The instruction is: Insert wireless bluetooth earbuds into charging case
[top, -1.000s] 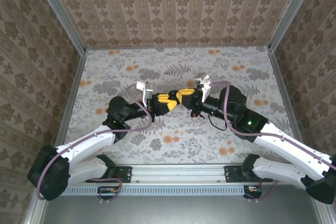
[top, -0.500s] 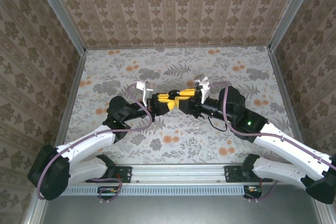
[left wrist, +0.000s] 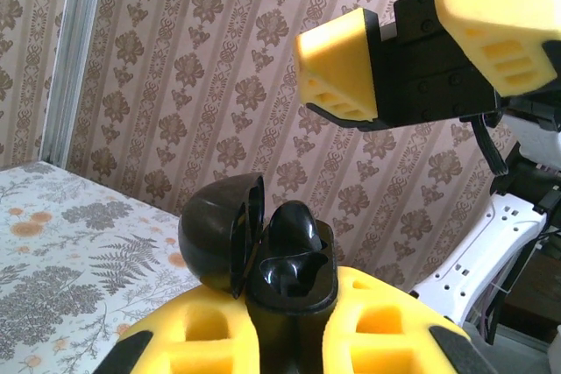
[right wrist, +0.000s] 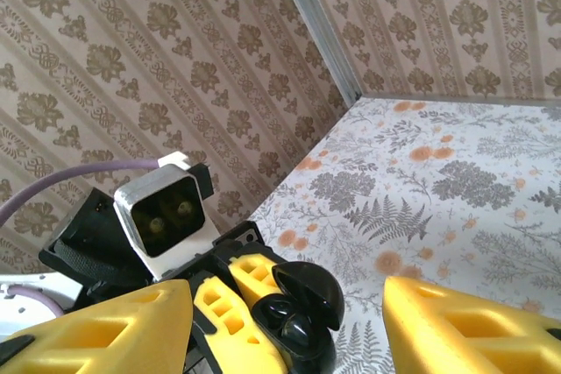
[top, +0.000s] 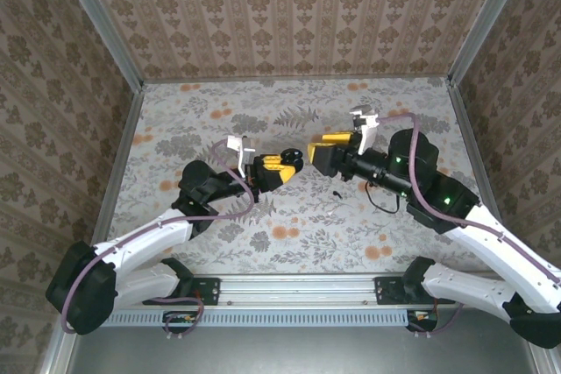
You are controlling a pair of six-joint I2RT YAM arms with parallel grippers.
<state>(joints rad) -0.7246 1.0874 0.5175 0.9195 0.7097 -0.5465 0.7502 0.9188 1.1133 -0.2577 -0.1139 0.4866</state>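
I see a shiny black charging case. The left gripper and the right gripper have yellow pads. The table shows grey leaves and orange flowers. The wall at twelve o'clock has brown flower stripes.

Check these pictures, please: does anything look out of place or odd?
One thing: a tiny black piece lies loose on the table near the right arm. It may be an earbud, but it is too small to tell. The black charging case sits open in the left pincer.

Charging case: glossy black, lid flipped open, upright, clamped in left gripper; one black earbud seated inside.
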